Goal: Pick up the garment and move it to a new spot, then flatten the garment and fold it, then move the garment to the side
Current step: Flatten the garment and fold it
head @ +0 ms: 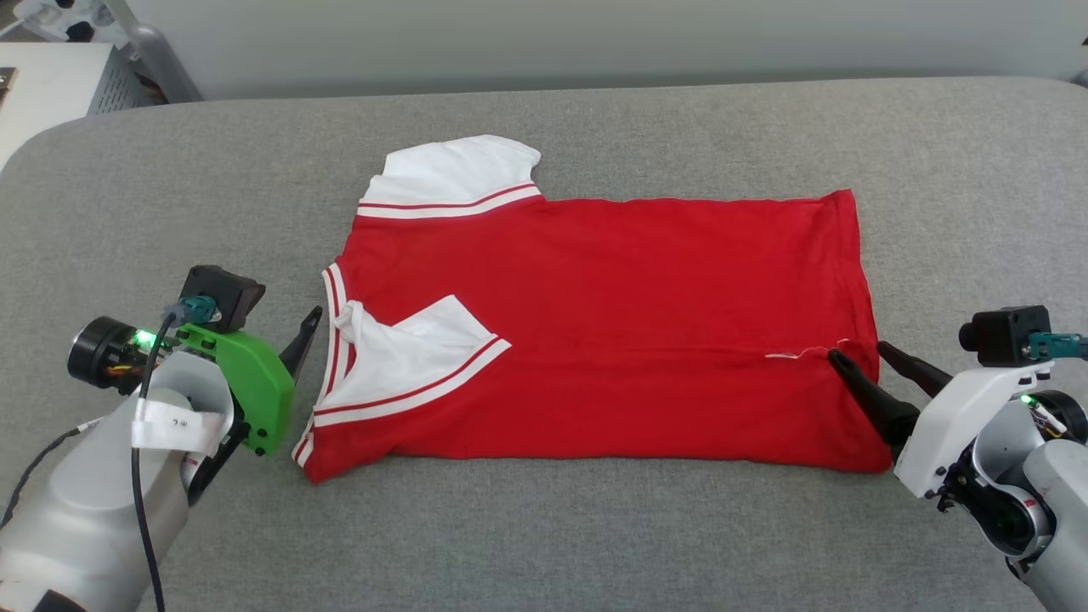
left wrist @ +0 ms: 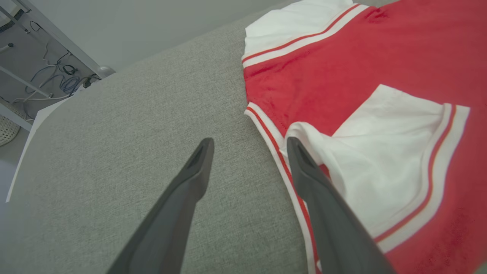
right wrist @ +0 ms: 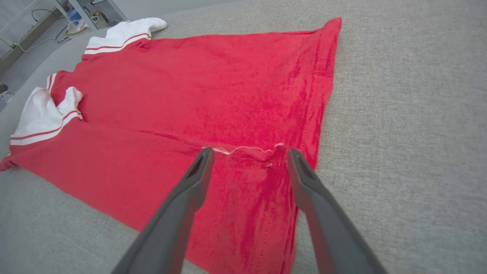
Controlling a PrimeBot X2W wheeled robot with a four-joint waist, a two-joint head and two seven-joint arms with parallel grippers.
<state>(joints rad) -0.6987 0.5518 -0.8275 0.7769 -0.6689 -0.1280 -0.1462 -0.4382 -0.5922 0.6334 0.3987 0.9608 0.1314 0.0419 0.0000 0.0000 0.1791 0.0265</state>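
The red thin-fabric jersey with white sleeves (head: 612, 323) is lying mid grey cloth surface (head: 595, 527), its near side folded over. The left hand (left wrist: 249, 142) is standing spread at the collar and the right hand (right wrist: 249, 152) is straddling the hem, also spread. Recommend pinching both layers and lifting evenly.

- We see the garment (head: 612, 280), a red shirt with white, red-striped sleeves, lying flat at the middle of the grey padded surface (head: 544, 544); neck toward its left edge, hem toward its right
- its near side is folded over; one sleeve lies on top
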